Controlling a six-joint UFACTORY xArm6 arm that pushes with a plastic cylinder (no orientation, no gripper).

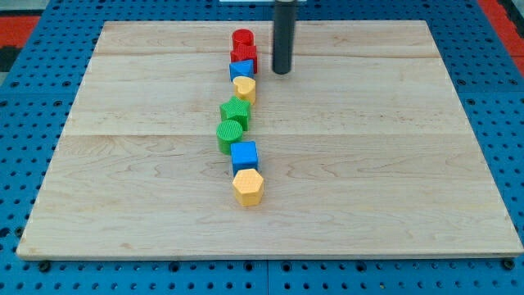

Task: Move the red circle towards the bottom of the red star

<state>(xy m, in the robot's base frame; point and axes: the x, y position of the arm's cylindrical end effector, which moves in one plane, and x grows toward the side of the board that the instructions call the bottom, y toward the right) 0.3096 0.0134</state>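
The red circle (241,38) stands near the view's top, at the head of a line of blocks. The red star (244,56) sits just below it, touching it. My tip (282,71) is on the board just to the right of the red star, a small gap apart, level with its lower edge. The rod rises straight up out of the view's top.
Below the red star the line runs down the board: a blue block (240,70), a yellow block (245,88), a green star (235,111), a green circle (230,133), a blue cube (244,155), a yellow hexagon (248,187). The wooden board (393,164) lies on a blue pegboard.
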